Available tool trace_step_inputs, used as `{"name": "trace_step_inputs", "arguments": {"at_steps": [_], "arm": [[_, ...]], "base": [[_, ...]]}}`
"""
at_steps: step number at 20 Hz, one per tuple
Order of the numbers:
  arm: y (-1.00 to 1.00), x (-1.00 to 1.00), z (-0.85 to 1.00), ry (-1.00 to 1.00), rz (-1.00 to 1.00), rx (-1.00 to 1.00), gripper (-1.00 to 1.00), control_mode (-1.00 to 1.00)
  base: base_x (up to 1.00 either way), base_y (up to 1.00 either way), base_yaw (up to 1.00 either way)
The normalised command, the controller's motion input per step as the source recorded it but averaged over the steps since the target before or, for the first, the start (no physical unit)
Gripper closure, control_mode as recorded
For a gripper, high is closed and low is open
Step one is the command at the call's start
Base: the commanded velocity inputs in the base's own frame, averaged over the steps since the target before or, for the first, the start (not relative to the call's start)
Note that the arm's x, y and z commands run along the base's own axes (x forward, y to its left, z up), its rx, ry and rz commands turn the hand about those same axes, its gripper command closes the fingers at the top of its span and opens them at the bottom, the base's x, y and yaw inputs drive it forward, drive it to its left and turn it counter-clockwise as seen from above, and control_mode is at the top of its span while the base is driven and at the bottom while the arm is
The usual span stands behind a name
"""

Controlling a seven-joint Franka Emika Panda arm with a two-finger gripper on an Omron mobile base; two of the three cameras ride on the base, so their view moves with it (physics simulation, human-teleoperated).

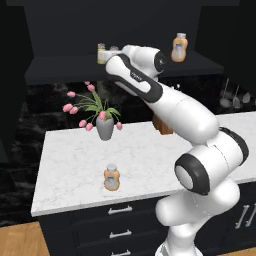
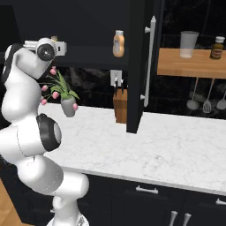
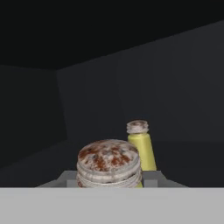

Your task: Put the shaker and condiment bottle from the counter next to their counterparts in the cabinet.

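Far left on the bench (image 1: 75,170) stood a grey vase of pink tulips (image 1: 104,125), and nearer the front edge the orange condiment bottle (image 1: 112,178), upright, untouched, with bare marble all round it. Above, on the cabinet (image 1: 60,30) shelf (image 1: 60,70), the arm had the gripper (image 1: 111,54) at the left part of the shelf; in the hand view the jaws were pinching the shaker (image 3: 109,164) just under its cap, with its twin, the second shaker (image 3: 141,146), standing upright just beyond and slightly right, near but apart. Further right along the shelf stood the second orange bottle (image 1: 180,47), well apart from the shakers. Judged: shaker brought to its place but not let go; whether it rested on the shelf could not be told. The orange bottle's whole trip remained. Room: dark back wall behind the shakers, shelf front edge close below the hand, open shelf between shakers and far bottle; the open cabinet door (image 2: 137,66) hung to the right.
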Motion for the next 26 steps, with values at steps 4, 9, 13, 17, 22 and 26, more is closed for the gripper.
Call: {"name": "trace_step_inputs", "arguments": {"at_steps": [4,9,13,17,22,26], "arm": [[0.0,0.23,0.0,0.06,0.0,-0.03,1.0,-1.0],[0.04,0.08,-0.05,-0.01,-0.03,0.0,1.0,-1.0],[0.01,0.06,-0.34,-0.12,-0.02,0.0,1.0,-1.0],[0.0,0.19,-0.25,-0.15,-0.02,0.02,1.0,-1.0],[0.0,0.43,-0.14,-0.01,0.0,0.0,1.0,-1.0],[0.0,0.38,-0.13,0.0,0.0,0.0,1.0,-1.0]], "base": [[0.0,0.0,0.0],[0.0,0.0,0.0],[0.0,0.0,0.0],[0.0,0.0,0.0],[0.0,0.0,0.0],[0.0,0.0,0.0]]}}
